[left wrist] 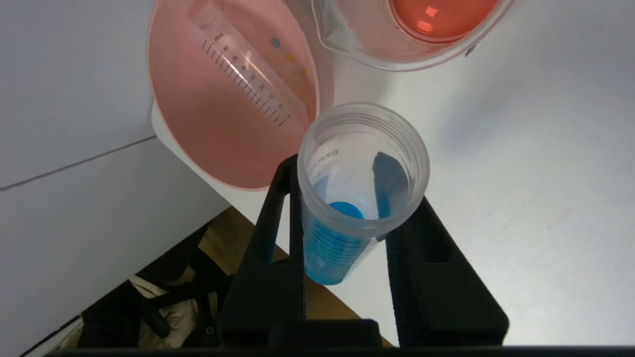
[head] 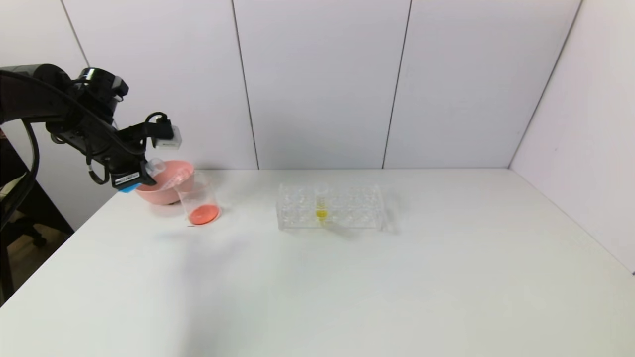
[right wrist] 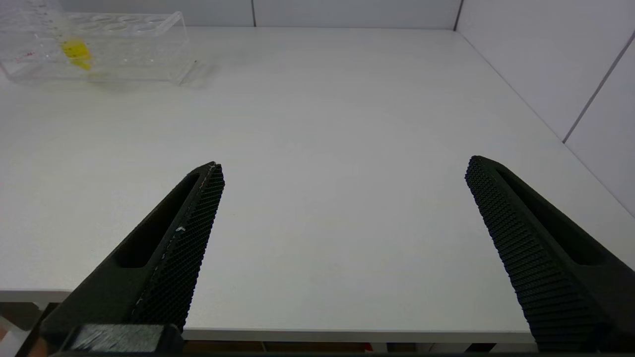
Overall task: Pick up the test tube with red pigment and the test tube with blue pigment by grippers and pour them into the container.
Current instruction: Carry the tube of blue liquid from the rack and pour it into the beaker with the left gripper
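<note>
My left gripper (head: pixel 141 174) is shut on the test tube with blue pigment (head: pixel 155 167). It holds the tube tilted above the table's far left corner, mouth toward the pink bowl and the container. In the left wrist view the tube (left wrist: pixel 332 248) sits between the black fingers (left wrist: pixel 278 208), with blue liquid low inside. The container (head: pixel 198 194), a clear beaker, stands right of the bowl with red-orange liquid at its bottom (left wrist: pixel 441 15). No tube holding red liquid shows. My right gripper (right wrist: pixel 342 168) is open and empty near the table's front edge.
A pink bowl (head: pixel 149 194) stands behind the beaker, and an empty graduated tube (left wrist: pixel 248 74) lies in it. A clear tube rack (head: pixel 347 208) at the table's middle holds a tube of yellow liquid (head: pixel 321 204). The table's left edge lies under my left gripper.
</note>
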Robot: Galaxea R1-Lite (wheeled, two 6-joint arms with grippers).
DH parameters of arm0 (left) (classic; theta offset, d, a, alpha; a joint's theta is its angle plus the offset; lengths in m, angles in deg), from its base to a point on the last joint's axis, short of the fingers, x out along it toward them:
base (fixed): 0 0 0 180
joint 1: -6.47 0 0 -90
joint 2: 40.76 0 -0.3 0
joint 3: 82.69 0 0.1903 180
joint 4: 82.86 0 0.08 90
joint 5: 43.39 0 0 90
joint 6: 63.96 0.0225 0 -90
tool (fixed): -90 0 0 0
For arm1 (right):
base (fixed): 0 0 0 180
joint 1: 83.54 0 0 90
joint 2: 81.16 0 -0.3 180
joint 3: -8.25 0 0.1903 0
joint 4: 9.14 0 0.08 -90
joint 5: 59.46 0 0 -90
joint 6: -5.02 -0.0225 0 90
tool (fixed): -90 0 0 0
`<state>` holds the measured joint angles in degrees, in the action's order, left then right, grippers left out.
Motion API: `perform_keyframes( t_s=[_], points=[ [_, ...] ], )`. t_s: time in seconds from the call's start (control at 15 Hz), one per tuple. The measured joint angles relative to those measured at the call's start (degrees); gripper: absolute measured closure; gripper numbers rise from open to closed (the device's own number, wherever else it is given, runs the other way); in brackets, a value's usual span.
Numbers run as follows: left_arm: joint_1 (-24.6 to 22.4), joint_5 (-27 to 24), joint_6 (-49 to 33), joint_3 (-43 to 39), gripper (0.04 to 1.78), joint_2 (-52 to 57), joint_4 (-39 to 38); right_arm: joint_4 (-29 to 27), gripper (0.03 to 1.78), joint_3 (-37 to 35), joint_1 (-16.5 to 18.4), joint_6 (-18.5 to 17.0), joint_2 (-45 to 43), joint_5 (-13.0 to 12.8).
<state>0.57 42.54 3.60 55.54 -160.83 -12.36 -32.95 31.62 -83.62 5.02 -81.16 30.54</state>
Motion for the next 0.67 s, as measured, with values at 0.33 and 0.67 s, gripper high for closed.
perform_keyframes(
  t_s=[0.33,0.67],
  points=[
    [0.3,0.3,0.0,0.0,1.34,-0.1,-0.2,0.0,0.04,0.0,0.0,0.0,0.0,0.0],
    [0.6,2.3,0.0,0.1,1.34,-0.4,-0.3,0.0,0.04,0.0,0.0,0.0,0.0,0.0]
  ],
)
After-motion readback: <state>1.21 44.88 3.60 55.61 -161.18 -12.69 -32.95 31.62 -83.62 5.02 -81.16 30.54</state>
